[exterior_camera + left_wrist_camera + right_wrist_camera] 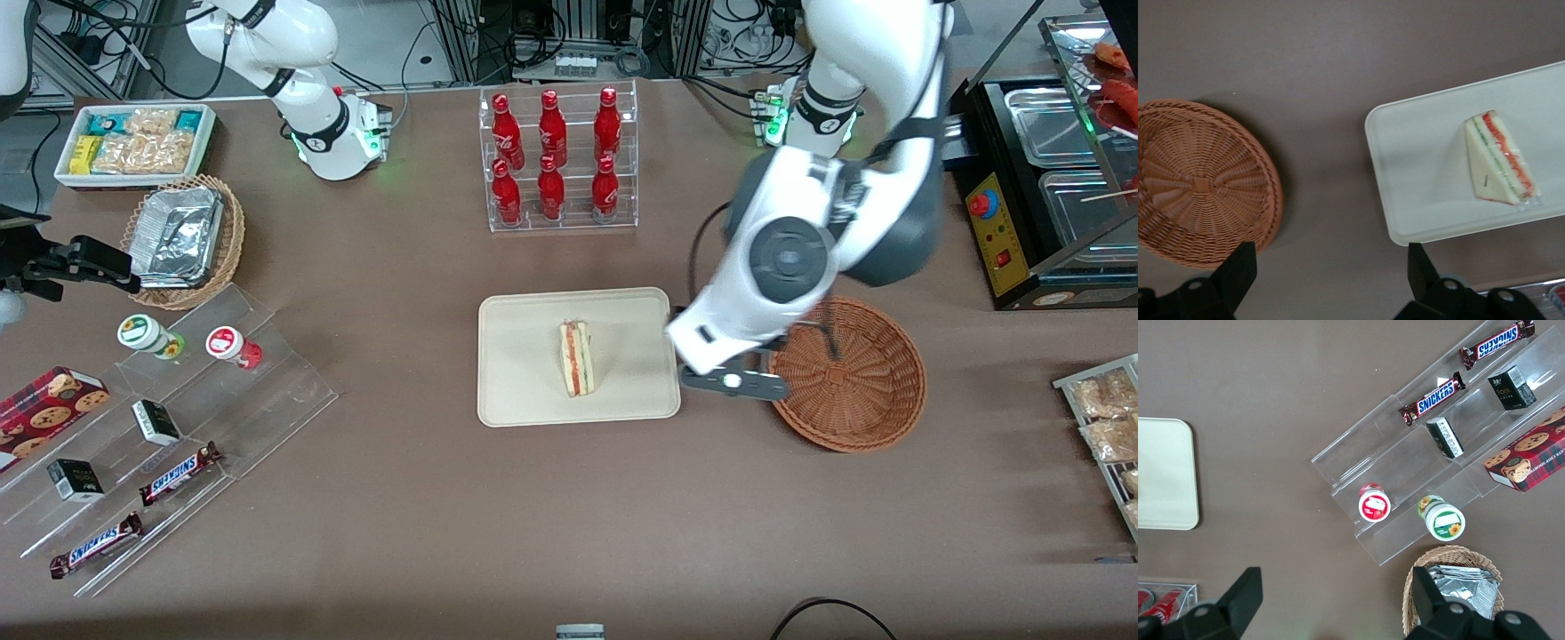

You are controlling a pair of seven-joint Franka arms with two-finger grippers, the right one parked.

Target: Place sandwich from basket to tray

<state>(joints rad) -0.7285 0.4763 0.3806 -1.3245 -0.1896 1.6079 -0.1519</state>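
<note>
Sandwich lies on the tray, roughly at its middle, cut edge with the red and green layers showing; in the left wrist view the sandwich sits in a clear wrap on the tray and nothing touches it. Tray rests flat on the brown table, just beside the basket, the two apart with a strip of table between them. Basket, seen from the wrist, holds nothing visible on its woven floor. Gripper hangs above that strip between basket and tray, fingers spread wide with nothing between them; one finger is over the basket's rim, the other over the tray's edge. In the front view the gripper is mostly covered by the arm's wrist, over the basket's edge nearest the tray. Elsewhere on the table: a clear rack of red bottles farther from the front camera than the tray, and toward the parked arm's end a foil-filled wicker basket, a white bin of snacks and clear steps with Snickers bars.
</note>
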